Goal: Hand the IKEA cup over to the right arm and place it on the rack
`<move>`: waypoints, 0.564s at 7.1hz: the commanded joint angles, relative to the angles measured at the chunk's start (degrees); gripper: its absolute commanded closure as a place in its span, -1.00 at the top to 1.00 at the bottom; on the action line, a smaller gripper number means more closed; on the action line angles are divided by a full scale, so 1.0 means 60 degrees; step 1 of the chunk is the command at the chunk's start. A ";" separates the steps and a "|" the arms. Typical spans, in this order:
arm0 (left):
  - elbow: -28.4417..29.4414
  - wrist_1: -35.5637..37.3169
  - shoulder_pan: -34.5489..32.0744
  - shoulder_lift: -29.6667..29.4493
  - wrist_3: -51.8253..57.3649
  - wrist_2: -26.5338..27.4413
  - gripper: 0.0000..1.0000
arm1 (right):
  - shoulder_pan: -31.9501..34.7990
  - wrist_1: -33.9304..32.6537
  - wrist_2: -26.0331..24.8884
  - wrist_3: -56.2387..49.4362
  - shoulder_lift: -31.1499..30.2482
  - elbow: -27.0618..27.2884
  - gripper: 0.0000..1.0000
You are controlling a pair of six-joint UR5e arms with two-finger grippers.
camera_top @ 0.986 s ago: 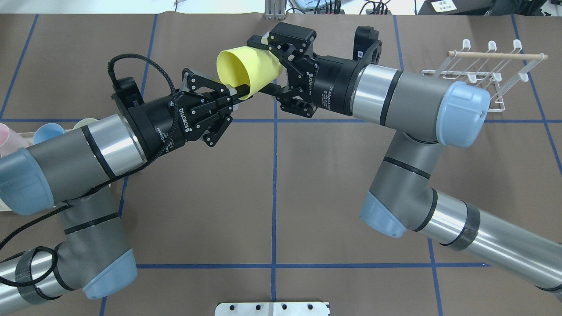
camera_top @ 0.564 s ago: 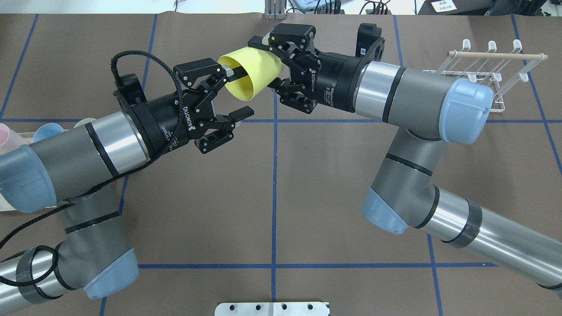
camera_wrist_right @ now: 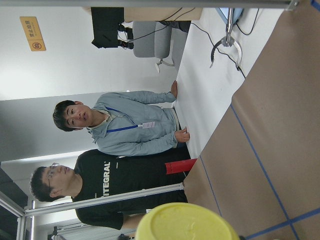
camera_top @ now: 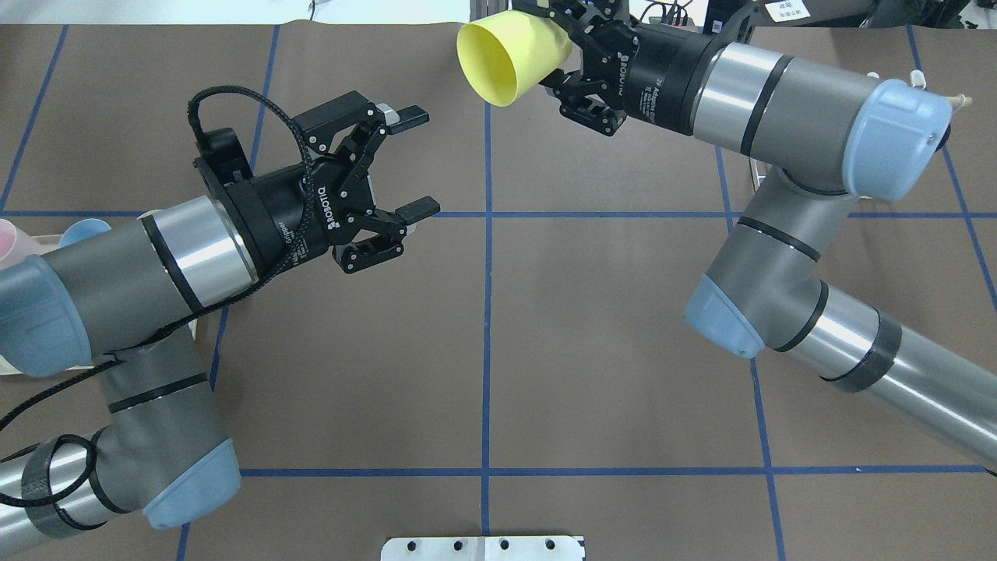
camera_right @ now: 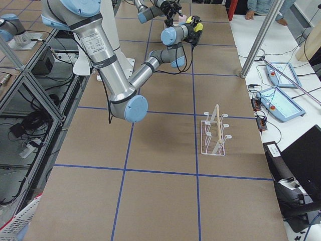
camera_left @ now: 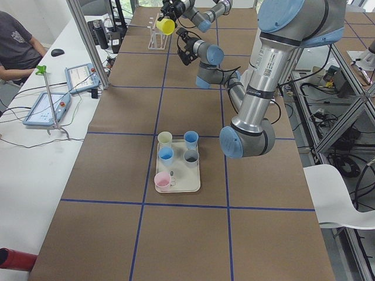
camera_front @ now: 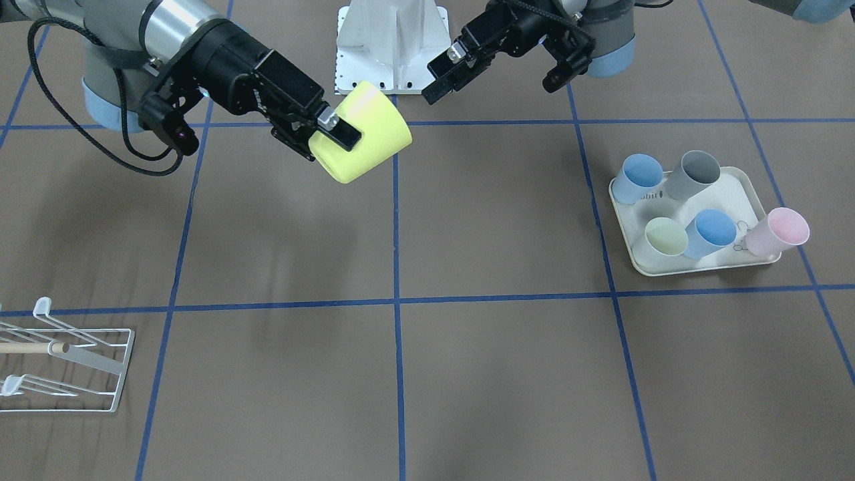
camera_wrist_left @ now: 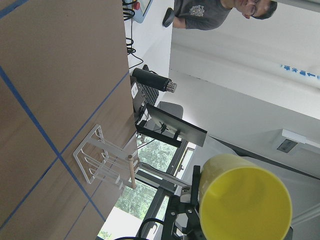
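I'm holding the yellow cup (camera_top: 510, 58) aloft, with the right gripper (camera_top: 554, 43) clamping its closed end and its mouth pointing to 8 o'clock in the overhead view. The left gripper (camera_top: 419, 162) is hanging with jaws apart, off the cup. The rack (camera_front: 33, 348) is sitting around 3 o'clock, across the brown table (camera_top: 607, 312).

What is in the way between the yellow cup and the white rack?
Nothing I can see. The right gripper holds the yellow cup in the air, and the table between it and the rack shows only bare brown cover.
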 commanded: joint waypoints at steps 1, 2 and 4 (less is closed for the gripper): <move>-0.0178 0.0660 -0.0202 0.0341 0.2135 0.0027 1.00 | 0.0791 -0.0322 0.0174 -0.0982 -0.0476 -0.0002 -1.00; -0.0658 0.1970 -0.0260 0.0460 0.3210 0.0027 1.00 | 0.1230 -0.1064 0.0727 -0.2248 -0.0522 0.0013 -1.00; -0.2368 0.6093 -0.0407 0.0461 0.4883 0.0027 1.00 | 0.2196 -0.2559 0.1549 -0.4608 -0.0958 0.0071 -1.00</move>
